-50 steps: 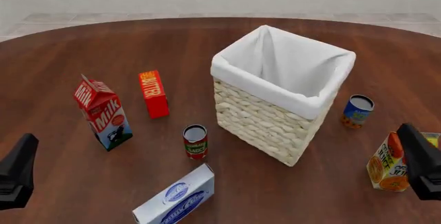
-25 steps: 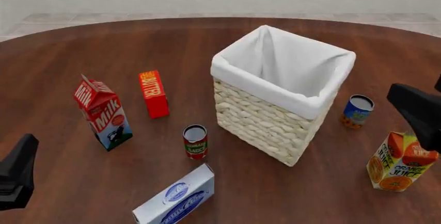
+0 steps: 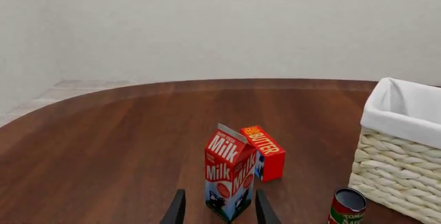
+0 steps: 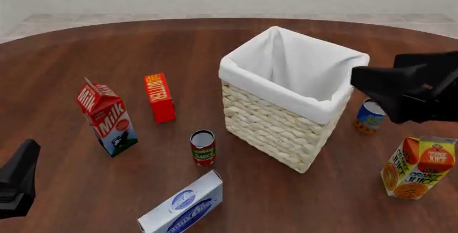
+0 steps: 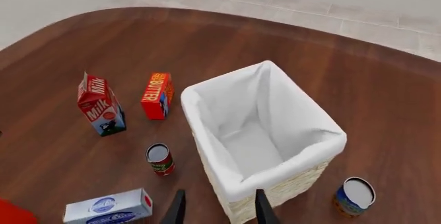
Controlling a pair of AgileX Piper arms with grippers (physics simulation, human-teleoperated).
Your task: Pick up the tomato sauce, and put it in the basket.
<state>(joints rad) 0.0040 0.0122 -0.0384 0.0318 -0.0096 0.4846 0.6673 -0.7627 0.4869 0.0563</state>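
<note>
The tomato sauce [image 4: 202, 147], a small red-labelled can with a silver top, stands upright on the table just left of the basket's near corner; it also shows in both wrist views [image 5: 160, 159] [image 3: 348, 207]. The basket [image 4: 272, 128] is tall, woven and lined with white cloth [image 5: 206, 146], and nothing lies inside it. My right gripper [image 4: 363, 81] hovers open above the basket's right rim, with its fingers [image 5: 177, 208] spread and nothing between them. My left gripper [image 4: 29, 155] stays low at the near left, open and empty, and looks towards the milk carton [image 3: 229, 172].
A milk carton [image 4: 107, 117] and a red butter box [image 4: 159, 97] stand left of the can. A blue-and-white box [image 4: 182, 205] lies in front of it. A blue-labelled can [image 4: 370, 116] and an orange juice carton [image 4: 419, 167] stand right of the basket.
My right arm has risen from the near right corner and swung left to the basket's right rim, uncovering the orange juice carton. The left arm and all objects stayed put.
</note>
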